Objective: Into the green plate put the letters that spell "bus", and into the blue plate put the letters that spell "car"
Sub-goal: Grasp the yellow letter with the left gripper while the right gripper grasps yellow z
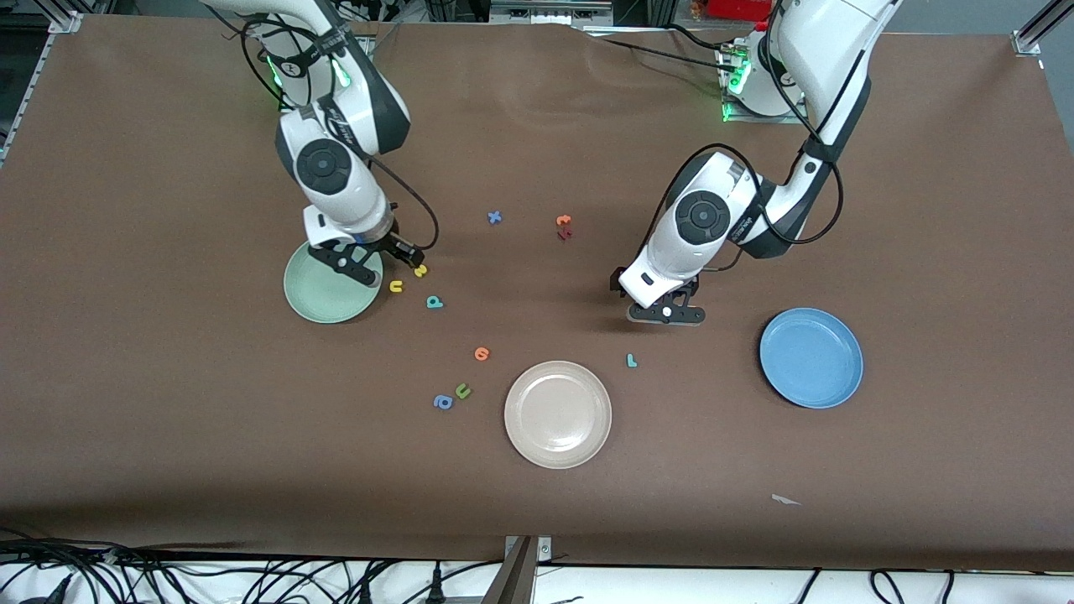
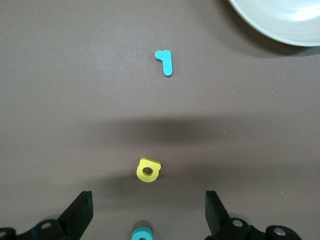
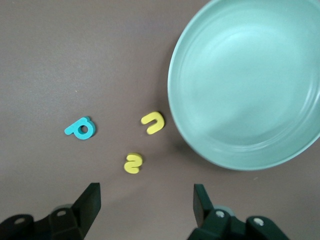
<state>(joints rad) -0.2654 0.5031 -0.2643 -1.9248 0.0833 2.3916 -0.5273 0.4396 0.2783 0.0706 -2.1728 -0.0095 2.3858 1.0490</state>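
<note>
The pale green plate lies toward the right arm's end of the table. Beside it lie a yellow "s", a yellow "u" and a teal "p". My right gripper hangs open and empty by the plate's rim, close to the "s". My left gripper is open low over a yellow "a" and a teal "c". Both are hidden in the front view. A teal "r" lies nearer the front camera. The blue plate holds nothing.
A beige plate sits near the front camera at mid-table. An orange round letter, a green "u" and a blue "a" lie beside it. A blue "x" and an orange letter lie nearer the arms' bases.
</note>
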